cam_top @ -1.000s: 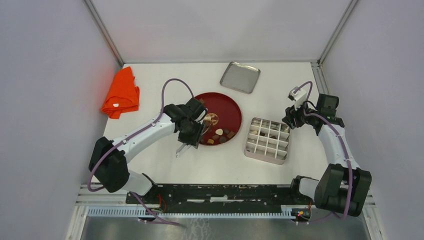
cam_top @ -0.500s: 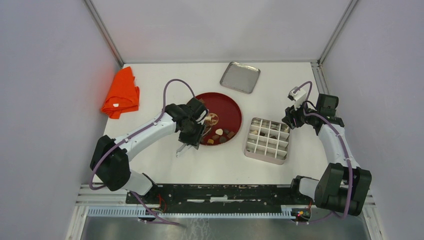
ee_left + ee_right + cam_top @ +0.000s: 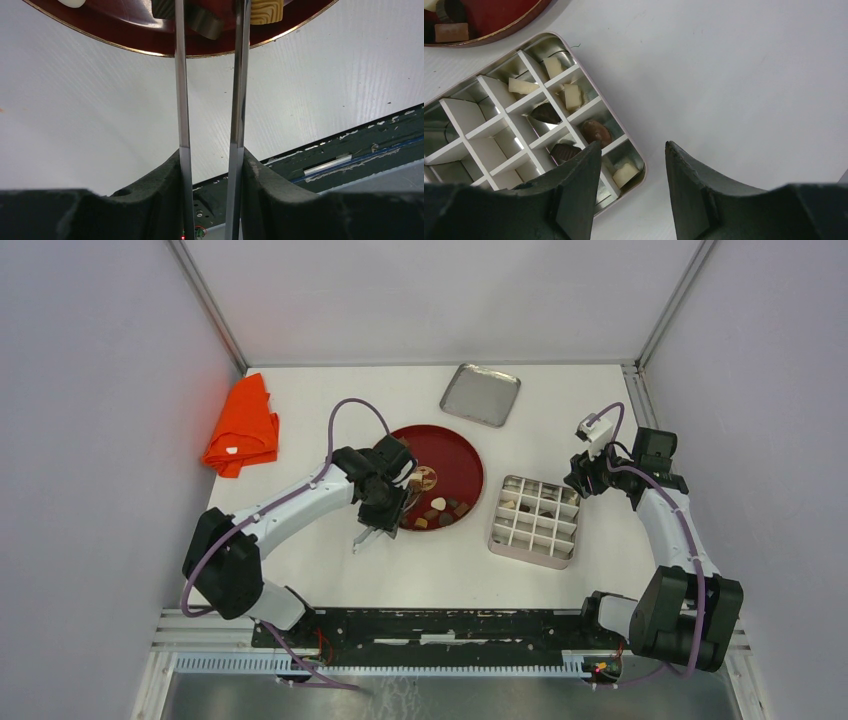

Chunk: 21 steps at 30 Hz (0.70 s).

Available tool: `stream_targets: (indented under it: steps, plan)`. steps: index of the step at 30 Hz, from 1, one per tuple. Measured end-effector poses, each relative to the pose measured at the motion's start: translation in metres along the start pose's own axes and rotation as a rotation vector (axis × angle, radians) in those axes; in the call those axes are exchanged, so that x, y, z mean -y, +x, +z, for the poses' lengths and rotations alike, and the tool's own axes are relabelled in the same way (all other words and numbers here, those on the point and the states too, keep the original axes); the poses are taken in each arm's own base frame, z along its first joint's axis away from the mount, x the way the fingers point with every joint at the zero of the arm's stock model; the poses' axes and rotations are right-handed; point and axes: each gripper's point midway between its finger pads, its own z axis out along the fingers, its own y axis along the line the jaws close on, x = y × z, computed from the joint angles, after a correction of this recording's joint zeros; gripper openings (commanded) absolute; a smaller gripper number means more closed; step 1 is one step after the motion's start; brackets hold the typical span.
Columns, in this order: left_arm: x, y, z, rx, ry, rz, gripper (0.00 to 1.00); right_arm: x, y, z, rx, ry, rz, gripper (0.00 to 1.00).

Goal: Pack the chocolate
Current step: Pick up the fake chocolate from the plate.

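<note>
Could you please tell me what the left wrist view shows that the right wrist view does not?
Only the left wrist view shows the long metal tongs that the left gripper holds, tips reaching over the red plate's near rim. Only the right wrist view shows the divided tin with chocolates in some compartments, and the open right gripper. Both show the red plate holding pieces, and the white table.

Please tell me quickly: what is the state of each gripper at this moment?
Left gripper: holding long metal tongs, reaching over the red plate; whether they grip a chocolate cannot be told.
Right gripper: open, holding nothing.
</note>
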Motion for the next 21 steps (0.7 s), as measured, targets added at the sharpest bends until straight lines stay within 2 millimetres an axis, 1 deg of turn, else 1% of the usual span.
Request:
stream_targets:
  steps: [4, 5, 7, 8, 10, 15, 21]
  plan:
    - [-0.0001, 0.0002, 0.0011, -0.004, -0.001, 0.0, 0.28, 0.0, 0.0, 0.0, 0.0, 0.0, 0.0, 0.56]
    - [-0.0003, 0.0005, 0.002, -0.008, -0.003, 0.0, 0.23, 0.0, 0.0, 0.0, 0.0, 0.0, 0.0, 0.56]
    - [-0.0006, 0.0015, 0.0038, -0.015, -0.005, -0.001, 0.09, 0.0, 0.0, 0.0, 0.0, 0.0, 0.0, 0.56]
    - [-0.0008, 0.0021, 0.0046, -0.018, -0.006, -0.001, 0.04, -0.0001, 0.0001, 0.0, 0.0, 0.0, 0.0, 0.56]
    - [-0.0011, 0.0026, 0.0049, -0.02, -0.006, -0.002, 0.02, 0.0001, 0.0, 0.0, 0.0, 0.0, 0.0, 0.56]
    - [-0.0011, 0.0024, 0.0043, -0.017, -0.006, -0.002, 0.02, 0.0001, 0.0, 0.0, 0.0, 0.0, 0.0, 0.56]
    - [-0.002, -0.0006, -0.0039, 0.019, -0.008, -0.001, 0.02, 0.0001, 0.0, 0.0, 0.0, 0.0, 0.0, 0.56]
